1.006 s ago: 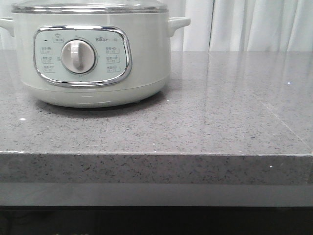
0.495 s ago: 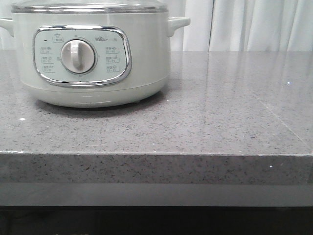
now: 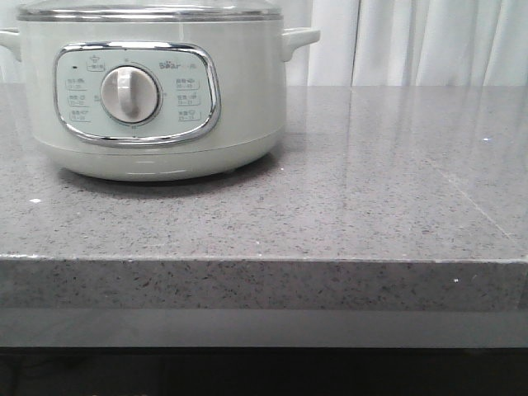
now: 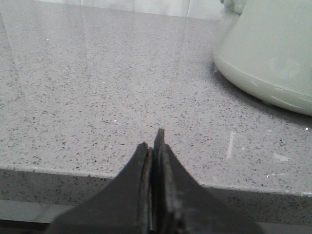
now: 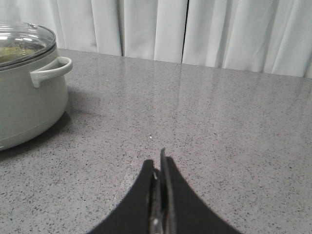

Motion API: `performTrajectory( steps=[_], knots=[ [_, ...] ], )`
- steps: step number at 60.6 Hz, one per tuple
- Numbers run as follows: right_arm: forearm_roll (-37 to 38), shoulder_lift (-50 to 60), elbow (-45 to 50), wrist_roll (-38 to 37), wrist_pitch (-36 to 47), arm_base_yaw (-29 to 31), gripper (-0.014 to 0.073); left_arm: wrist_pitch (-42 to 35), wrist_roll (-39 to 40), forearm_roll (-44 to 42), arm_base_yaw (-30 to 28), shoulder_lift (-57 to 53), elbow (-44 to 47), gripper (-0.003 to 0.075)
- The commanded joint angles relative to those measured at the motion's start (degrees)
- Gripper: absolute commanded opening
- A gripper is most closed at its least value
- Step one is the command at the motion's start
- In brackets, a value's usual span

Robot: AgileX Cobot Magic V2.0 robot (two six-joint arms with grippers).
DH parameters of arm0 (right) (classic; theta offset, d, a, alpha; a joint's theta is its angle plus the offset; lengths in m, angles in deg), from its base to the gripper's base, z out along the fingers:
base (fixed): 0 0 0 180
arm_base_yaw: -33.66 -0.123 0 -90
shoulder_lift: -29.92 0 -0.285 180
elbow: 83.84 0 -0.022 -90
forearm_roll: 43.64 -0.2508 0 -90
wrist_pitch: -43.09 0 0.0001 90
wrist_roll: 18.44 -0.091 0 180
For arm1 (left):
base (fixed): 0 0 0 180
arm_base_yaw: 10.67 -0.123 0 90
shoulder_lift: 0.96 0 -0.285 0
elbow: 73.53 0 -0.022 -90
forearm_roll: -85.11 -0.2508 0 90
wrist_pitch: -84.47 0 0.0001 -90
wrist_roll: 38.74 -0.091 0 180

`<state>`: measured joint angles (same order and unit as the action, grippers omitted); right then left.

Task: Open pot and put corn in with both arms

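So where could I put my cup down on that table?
Right of the pot, the grey counter is bare to the curtain. The strip between the pot and the counter's front edge is bare too. Only the pot's corner is taken.

A big gray stone table (image 3: 371, 190) with tiny dark and white specks fills most of the front view. Its thick front edge runs across the lower part. White curtains (image 3: 429, 41) hang in folds behind it, at the upper right.
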<state>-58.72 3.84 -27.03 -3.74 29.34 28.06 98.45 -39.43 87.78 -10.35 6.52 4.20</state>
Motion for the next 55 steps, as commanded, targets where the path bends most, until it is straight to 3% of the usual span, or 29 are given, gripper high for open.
performTrajectory(
  steps=[1, 35, 44, 55],
  knots=[
    [-0.2, -0.4, -1.5, 0.5, 4.2, -0.1, -0.0068, -5.0, 0.7, 0.4, 0.0, -1.4, -0.1, -0.0018],
    [-0.2, -0.4, -1.0, 0.5, 5.0, -0.1, -0.0068, -5.0, 0.7, 0.4, 0.0, -1.4, -0.1, -0.0018],
    [0.4, 0.3, 2.9, -0.5, 9.7, 0.3, -0.0068, -5.0, 0.7, 0.4, 0.0, -1.4, -0.1, -0.0018],
    [6.6, 4.9, 10.3, -5.9, 11.5, 2.0, -0.0068, -5.0, 0.7, 0.4, 0.0, -1.4, -0.1, -0.0018]
  ],
)
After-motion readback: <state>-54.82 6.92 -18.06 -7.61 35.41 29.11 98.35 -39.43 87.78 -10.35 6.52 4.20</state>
